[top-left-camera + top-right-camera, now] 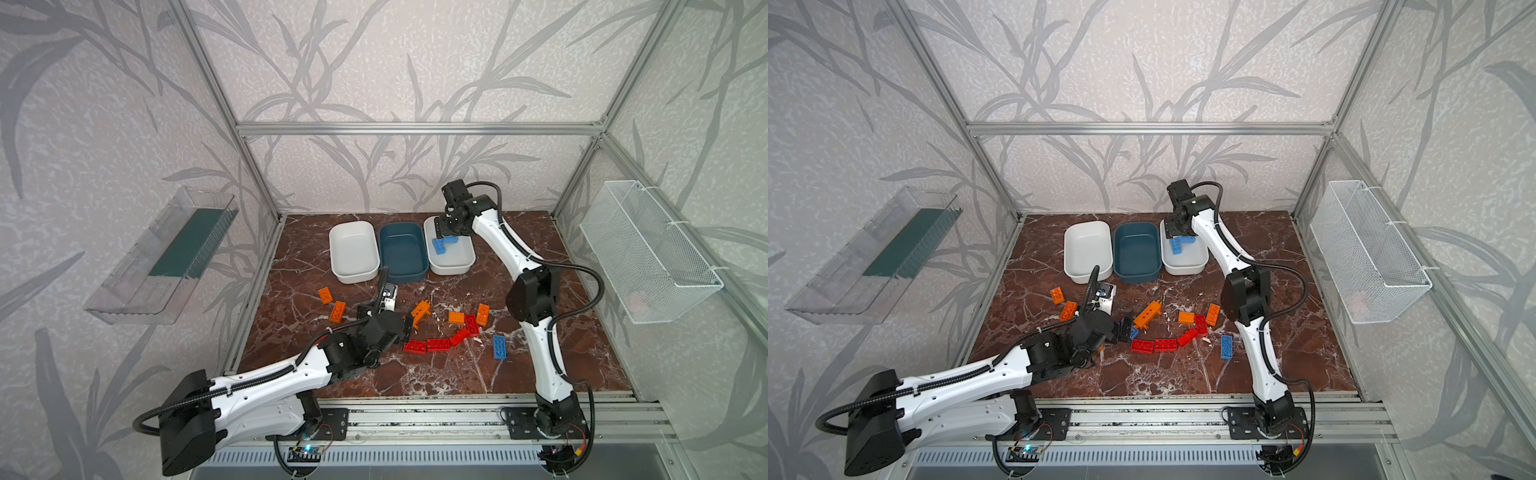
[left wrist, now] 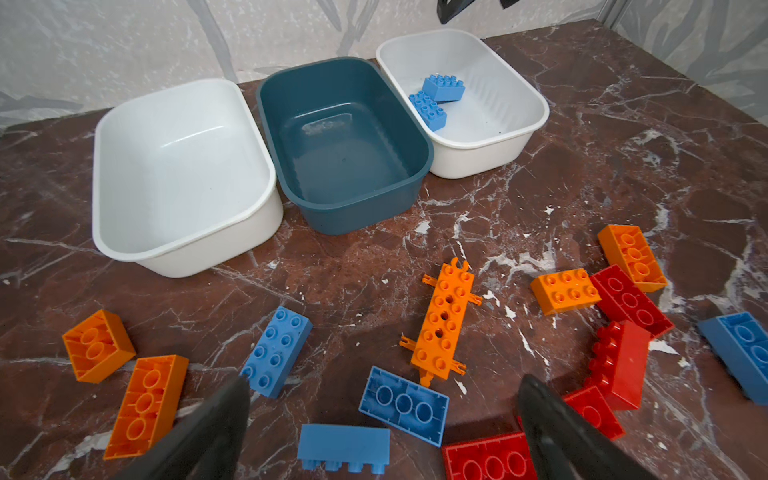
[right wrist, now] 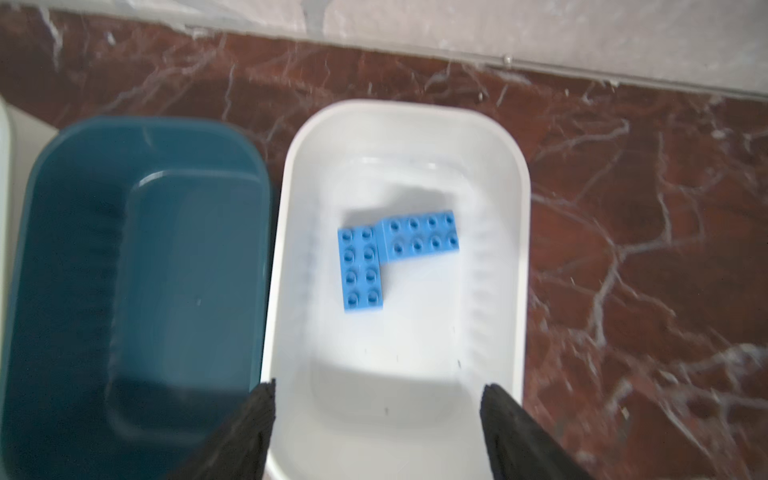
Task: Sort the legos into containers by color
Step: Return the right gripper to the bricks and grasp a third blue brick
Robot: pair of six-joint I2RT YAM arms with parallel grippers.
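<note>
Nearest the lens in both top views, the left arm (image 1: pixel 257 386) lay stretched in from the tabletop's (image 1: pixel 419 378) front edge. The left gripper (image 1: pixel 409 323) hung low over the middle, jaws spread and empty. Along the back edge stood the containers: the left white tub (image 1: pixel 354 257) and the teal tub (image 1: pixel 402 253) were bare. The right white tub (image 1: pixel 453 266) held two blue bricks (image 1: pixel 438 246) under the right gripper (image 1: pixel 444 236). The left wrist view showed the other legos loose on the tabletop: five orange pieces (image 2: pixel 442 322), four red bricks (image 2: pixel 621 361) and probably four loose blue bricks (image 2: pixel 403 405), three lying just before the open fingers. The right wrist view, though blurred, showed the right gripper released, nothing between its jaws, above the two sorted blues. By my reckoning the sorting had barely begun, with orange and red untouched.
</note>
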